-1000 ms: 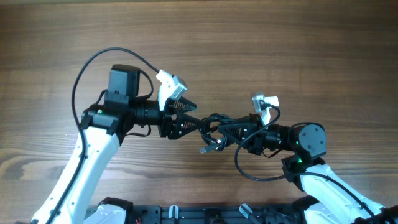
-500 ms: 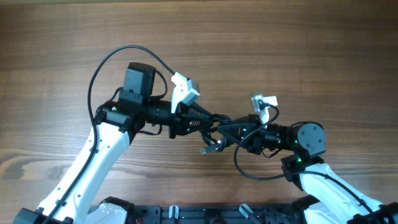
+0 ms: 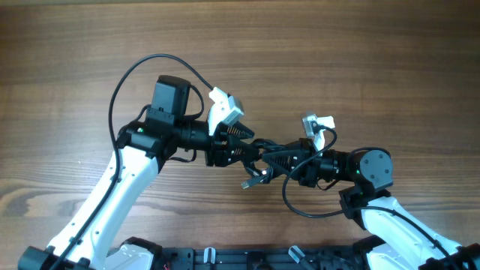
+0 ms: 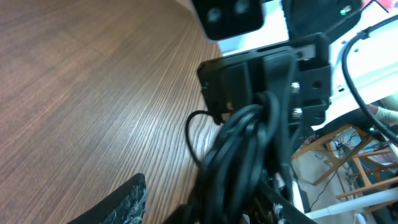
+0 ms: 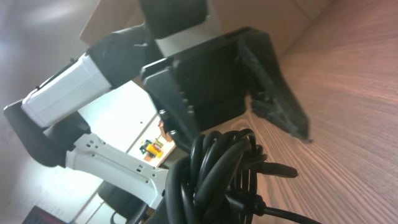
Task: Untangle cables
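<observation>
Wooden table: one, brown grain, under everything.
Black cables: one tangled bunch near the table middle, stretched between both claws (single cords too knotted for counting).
Silver plug: one, sticking out below the bunch.
First claw, left gripper: fingers on both sides of the bunch; pinching or only around, cannot tell.
Second claw, right gripper: closed tight on the cables.

Seemingly all-black cables over a brown, wood-grained table.
</observation>
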You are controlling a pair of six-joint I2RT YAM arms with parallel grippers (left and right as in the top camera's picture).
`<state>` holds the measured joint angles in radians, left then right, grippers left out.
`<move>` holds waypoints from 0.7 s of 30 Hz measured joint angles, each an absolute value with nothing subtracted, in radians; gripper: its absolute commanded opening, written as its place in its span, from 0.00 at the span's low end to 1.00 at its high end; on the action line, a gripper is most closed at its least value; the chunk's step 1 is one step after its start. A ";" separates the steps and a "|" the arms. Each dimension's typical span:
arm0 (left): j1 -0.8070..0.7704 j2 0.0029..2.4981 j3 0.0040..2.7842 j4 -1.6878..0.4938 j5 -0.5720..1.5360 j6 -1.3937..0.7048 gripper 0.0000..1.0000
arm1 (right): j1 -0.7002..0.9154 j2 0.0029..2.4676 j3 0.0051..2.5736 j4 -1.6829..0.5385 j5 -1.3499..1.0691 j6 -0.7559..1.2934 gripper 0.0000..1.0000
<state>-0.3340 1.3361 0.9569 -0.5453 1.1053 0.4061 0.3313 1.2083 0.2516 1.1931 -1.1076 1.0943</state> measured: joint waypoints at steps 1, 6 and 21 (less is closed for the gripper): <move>-0.334 1.346 0.957 -0.546 1.105 0.406 0.30 | 0.331 1.208 0.252 1.192 -1.107 1.096 0.04; -0.340 1.372 0.957 -0.531 1.134 0.409 0.04 | 0.328 1.210 0.252 1.193 -1.097 1.100 0.21; -0.005 1.375 0.957 -0.543 1.249 0.244 0.04 | 0.331 1.210 0.252 1.032 -0.856 1.103 0.85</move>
<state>-0.0051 1.3746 0.9565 -0.5426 1.2491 0.2436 0.3313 1.2102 0.2516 1.0325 -0.8562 1.1027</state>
